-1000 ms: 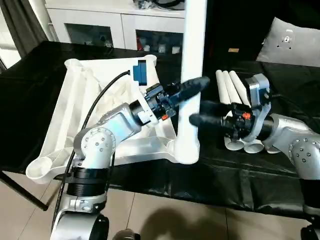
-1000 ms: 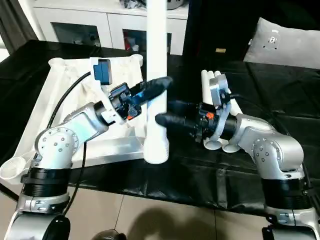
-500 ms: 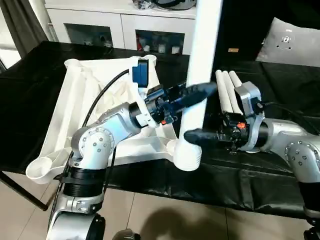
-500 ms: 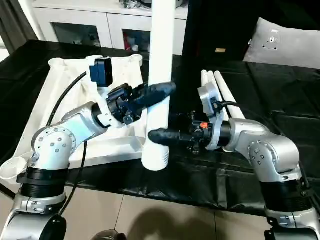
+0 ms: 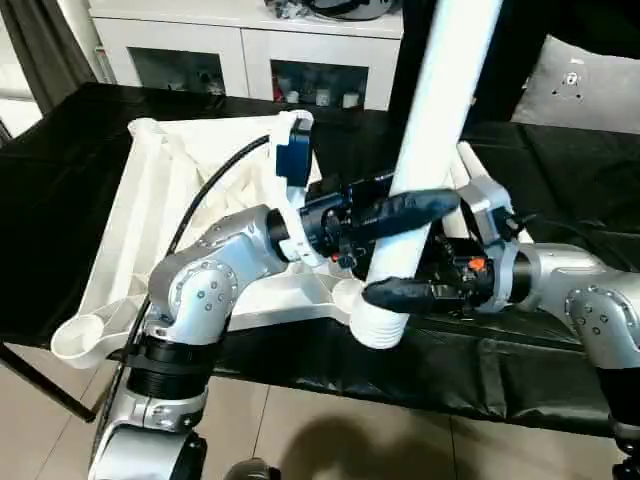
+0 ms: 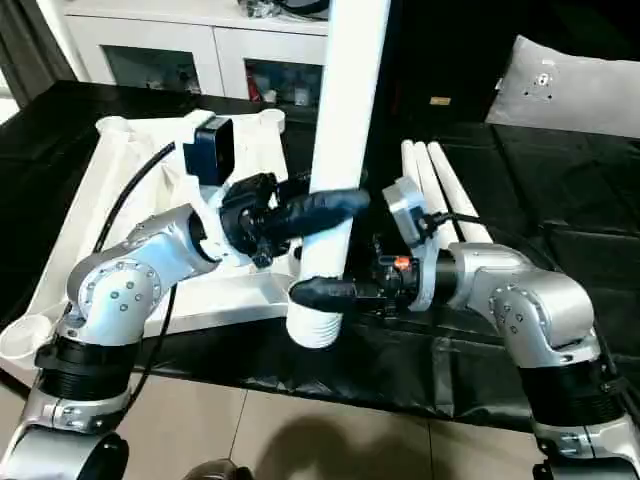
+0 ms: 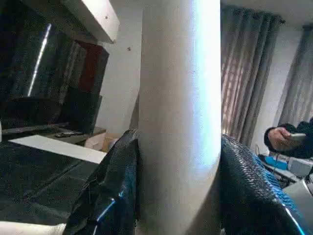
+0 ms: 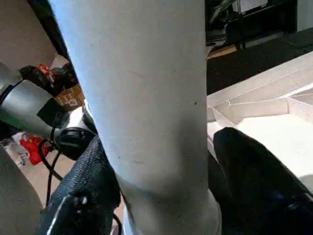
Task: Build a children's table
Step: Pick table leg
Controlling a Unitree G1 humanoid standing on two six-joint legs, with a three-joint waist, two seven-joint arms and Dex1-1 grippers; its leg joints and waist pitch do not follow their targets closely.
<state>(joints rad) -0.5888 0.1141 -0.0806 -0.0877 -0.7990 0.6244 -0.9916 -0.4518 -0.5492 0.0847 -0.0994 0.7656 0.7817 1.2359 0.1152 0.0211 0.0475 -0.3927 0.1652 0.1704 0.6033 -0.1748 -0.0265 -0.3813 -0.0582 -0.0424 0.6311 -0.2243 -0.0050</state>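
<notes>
The children's table top point(image 5: 170, 200) lies upside down on the black table, ribbed underside up. A long white leg point(image 5: 440, 100) rises steeply, its top leaning right. Its ridged lower end point(image 5: 380, 325) hangs just in front of the near-right corner socket point(image 5: 345, 293). My left gripper point(image 5: 420, 205) is shut on the leg, one finger point(image 7: 115, 191) on each side of it. Lower down, my right gripper point(image 5: 385, 290) is shut on the same leg, and its fingers point(image 8: 83, 196) flank the tube. More legs point(image 6: 430, 170) lie side by side behind the right arm.
The black table point(image 5: 60, 200) ends close in front of me, with floor below. A white cabinet point(image 5: 240, 50) stands behind it and a grey cushion point(image 5: 590, 85) lies at the back right. A person's hand point(image 7: 283, 139) shows far off in the left wrist view.
The leg has tipped with its top going right, and its lower end came forward. My right gripper slid left and lower and closed in on the leg. My left gripper followed to the right.
</notes>
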